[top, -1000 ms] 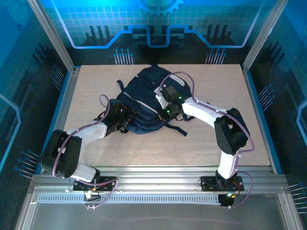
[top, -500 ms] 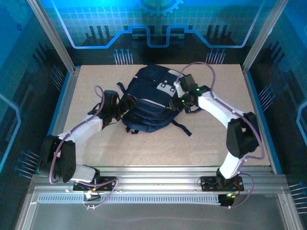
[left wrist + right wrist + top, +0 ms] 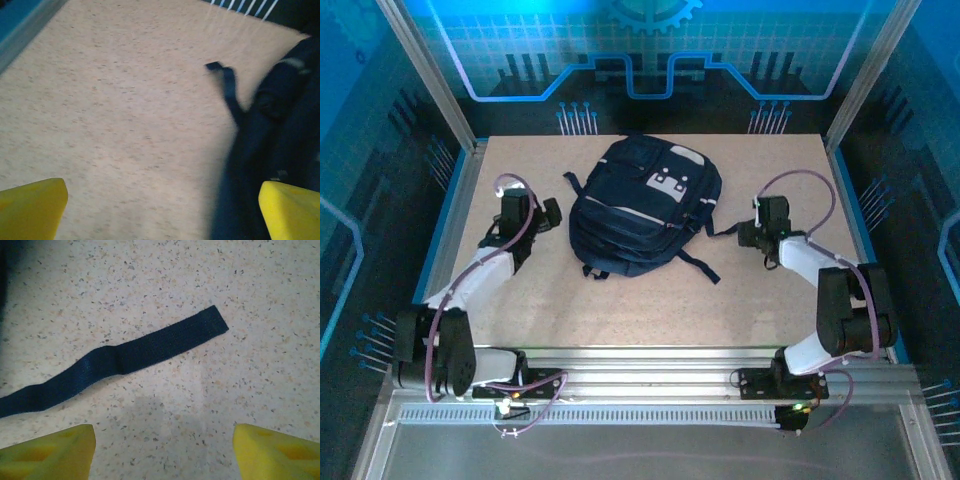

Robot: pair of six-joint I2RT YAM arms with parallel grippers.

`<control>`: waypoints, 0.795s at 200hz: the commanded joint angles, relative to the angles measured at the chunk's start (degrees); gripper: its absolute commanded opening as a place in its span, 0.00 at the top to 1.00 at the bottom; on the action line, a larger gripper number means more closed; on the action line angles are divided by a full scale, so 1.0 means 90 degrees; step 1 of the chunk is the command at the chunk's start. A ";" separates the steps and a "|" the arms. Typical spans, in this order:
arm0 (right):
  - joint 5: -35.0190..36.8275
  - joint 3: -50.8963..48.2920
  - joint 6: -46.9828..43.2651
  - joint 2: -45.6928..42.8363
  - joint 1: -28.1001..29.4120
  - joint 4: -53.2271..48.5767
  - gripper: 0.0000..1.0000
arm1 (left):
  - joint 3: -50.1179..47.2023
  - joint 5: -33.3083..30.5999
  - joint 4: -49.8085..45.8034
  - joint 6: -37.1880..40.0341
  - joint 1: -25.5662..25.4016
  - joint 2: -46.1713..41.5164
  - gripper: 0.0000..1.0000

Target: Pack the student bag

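The left gripper (image 3: pixel 160 210) and right gripper (image 3: pixel 162 450) are open, empty; the strap (image 3: pixel 150 347) ahead of the right fingers (image 3: pixel 280 450) may snag them.

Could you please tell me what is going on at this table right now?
Two robot arms are set up to pack the student bag, which lies in the middle of the table. At this moment neither arm holds it. The left claw hangs open just off the bag's left side. The right claw is open above a loose strap end lying on the table to the bag's right.
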 commanded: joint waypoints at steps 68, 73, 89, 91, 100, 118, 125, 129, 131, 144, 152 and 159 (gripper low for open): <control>0.0275 -0.1635 -0.0234 -0.0380 0.0027 0.4014 0.00 | -0.1265 0.0675 0.4573 0.1358 0.0360 0.0724 0.01; 0.0254 -0.1617 -0.0225 -0.0385 0.0021 0.3987 0.00 | -0.1154 0.0659 0.4325 0.1383 0.0361 0.0742 0.01; 0.0029 -0.1698 -0.0275 -0.0388 -0.0016 0.4114 0.00 | -0.0967 0.0502 0.3654 0.1376 0.0361 0.0640 0.01; -0.0071 -0.1719 -0.0288 -0.0387 -0.0031 0.4151 0.00 | -0.0972 0.0478 0.3612 0.1352 0.0361 0.0624 0.01; -0.0449 -0.1895 -0.0350 -0.0327 -0.0118 0.4484 0.00 | -0.1043 0.0377 0.3490 0.1298 0.0361 0.0501 0.01; -0.0255 -0.2085 -0.0352 -0.0153 -0.0056 0.4977 0.00 | -0.1156 0.0321 0.3209 0.1192 0.0361 0.0286 0.01; -0.0252 -0.2133 -0.0388 -0.0106 -0.0041 0.5153 0.00 | -0.1279 0.0306 0.3270 0.1164 0.0363 0.0183 0.01; -0.0233 -0.2141 -0.0393 -0.0098 -0.0039 0.5205 0.00 | -0.1346 0.0286 0.3331 0.1147 0.0362 0.0129 0.01; -0.0231 -0.2122 -0.0384 -0.0115 -0.0035 0.5146 0.00 | -0.1394 0.0280 0.3358 0.1136 0.0361 0.0096 0.01; -0.0191 -0.2109 -0.0394 -0.0110 -0.0018 0.5118 0.00 | -0.1625 0.0186 0.3480 0.1050 0.0361 0.0000 0.01; -0.0127 -0.2079 -0.0396 -0.0110 0.0008 0.5034 0.00 | -0.1763 0.0096 0.3542 0.0980 0.0361 0.0021 0.01; -0.0131 -0.2096 -0.0402 -0.0113 0.0009 0.5074 0.00 | -0.1926 -0.0003 0.3686 0.0918 0.0361 0.0086 0.01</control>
